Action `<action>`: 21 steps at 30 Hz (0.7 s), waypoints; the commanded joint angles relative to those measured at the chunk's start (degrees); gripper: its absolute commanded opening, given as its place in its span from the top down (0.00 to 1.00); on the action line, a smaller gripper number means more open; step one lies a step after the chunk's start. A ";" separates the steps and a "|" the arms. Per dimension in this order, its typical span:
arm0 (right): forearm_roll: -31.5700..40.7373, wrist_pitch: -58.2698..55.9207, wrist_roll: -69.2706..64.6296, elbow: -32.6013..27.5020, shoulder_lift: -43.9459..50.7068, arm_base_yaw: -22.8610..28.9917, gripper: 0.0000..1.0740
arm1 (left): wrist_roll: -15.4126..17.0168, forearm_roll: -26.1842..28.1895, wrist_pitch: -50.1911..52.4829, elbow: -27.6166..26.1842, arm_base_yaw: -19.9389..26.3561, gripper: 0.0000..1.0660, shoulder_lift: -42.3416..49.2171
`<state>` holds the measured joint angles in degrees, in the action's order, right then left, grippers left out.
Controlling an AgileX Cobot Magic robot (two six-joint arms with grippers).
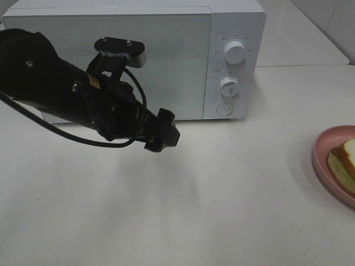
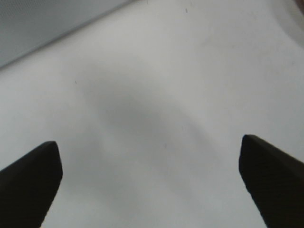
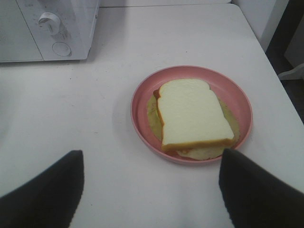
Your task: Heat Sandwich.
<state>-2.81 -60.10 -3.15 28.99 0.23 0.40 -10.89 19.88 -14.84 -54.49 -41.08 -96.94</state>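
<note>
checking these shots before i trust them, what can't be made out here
- sandwich and pink plate: exterior high view, cut off by the right edge.
- microwave dial markings: exterior high view, too small to read.
- Microwave door: exterior high view, partly hidden by the left arm; the inside cannot be seen.
- left gripper: left wrist view, only blurred fingertips show, wide apart over bare table.
- Right arm: absent from the exterior high view.

White microwave (image 1: pixel 133 55) door shut on white table (image 1: pixel 222 194); pink plate (image 3: pixel 237 95) at right
</note>
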 commanded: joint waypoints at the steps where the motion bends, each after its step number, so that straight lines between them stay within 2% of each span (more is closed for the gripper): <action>1: 0.29 0.69 0.17 -0.06 1.49 -0.46 0.30 | 0.29 -2.46 -7.96 0.29 -0.23 0.10 1.95; 4: 0.29 0.69 0.17 -0.06 1.49 -0.46 0.30 | 1.49 -4.13 -17.13 0.17 0.00 0.10 4.13; 6: 0.29 0.69 0.17 -0.06 1.49 -0.46 0.30 | 2.46 -4.64 -18.74 0.17 0.40 0.10 4.58; 8: 0.29 0.69 0.17 -0.06 1.49 -0.46 0.30 | 5.96 -4.70 -24.47 0.17 2.01 0.10 6.30; 9: 0.29 0.69 0.17 -0.06 1.49 -0.46 0.30 | 6.53 -4.87 -25.78 0.17 2.92 0.10 6.99; 11: 0.29 0.69 0.17 -0.06 1.49 -0.46 0.30 | 6.88 -4.87 -27.10 0.17 3.84 0.10 7.68; 14: 0.29 0.69 0.17 -0.06 1.49 -0.46 0.30 | 7.10 -4.93 -31.40 0.17 8.48 0.10 10.77; 16: 0.29 0.69 0.17 -0.06 1.49 -0.46 0.30 | 7.10 -4.93 -32.43 0.17 9.63 0.10 11.46; 17: 0.29 0.69 0.17 -0.06 1.49 -0.46 0.30 | 7.10 -4.93 -34.38 0.17 12.72 0.10 13.18; 20: 0.29 0.69 0.17 -0.06 1.49 -0.46 0.30 | 7.16 -5.33 -36.96 0.17 17.13 0.10 15.70; 21: 0.29 0.69 0.17 -0.06 1.49 -0.46 0.30 | 7.16 -5.33 -36.96 0.17 17.13 0.10 15.70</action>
<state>-2.81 -60.10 -3.15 28.99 0.23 0.40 -4.13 14.55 -50.71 -54.49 -24.29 -81.82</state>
